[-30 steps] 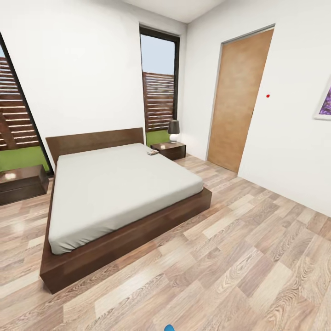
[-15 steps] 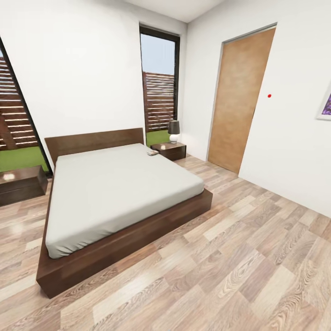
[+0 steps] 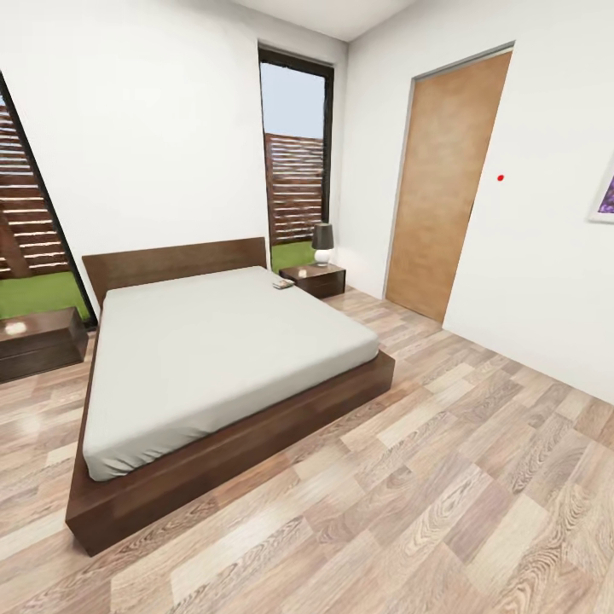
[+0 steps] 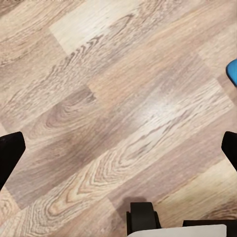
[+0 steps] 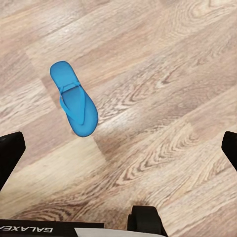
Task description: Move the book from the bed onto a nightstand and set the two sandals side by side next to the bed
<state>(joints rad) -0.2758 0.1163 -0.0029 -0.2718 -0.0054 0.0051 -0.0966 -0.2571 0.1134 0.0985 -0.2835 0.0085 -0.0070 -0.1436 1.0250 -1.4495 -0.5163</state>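
The bed (image 3: 222, 358) with its grey mattress and dark frame stands in the middle of the bedroom in the head view. The book (image 3: 283, 283) lies as a small object on the mattress's far right corner. Just beyond that corner stands a nightstand (image 3: 315, 279). One blue sandal (image 5: 74, 98) lies flat on the plank floor in the right wrist view, below my right gripper (image 5: 118, 150), which is open and empty. A blue edge of a sandal (image 4: 232, 71) shows in the left wrist view, well off to one side of my open, empty left gripper (image 4: 118, 148).
A lamp (image 3: 322, 242) stands on the nightstand. A second low dark cabinet (image 3: 38, 339) sits left of the bed. A closed wooden door (image 3: 443, 183) is in the right wall. Wood floor (image 3: 443, 477) spreads wide to the right of the bed.
The head camera has shifted a little, so the bed sits slightly lower and further left. The blue tip at the picture's bottom edge one second ago is out of view.
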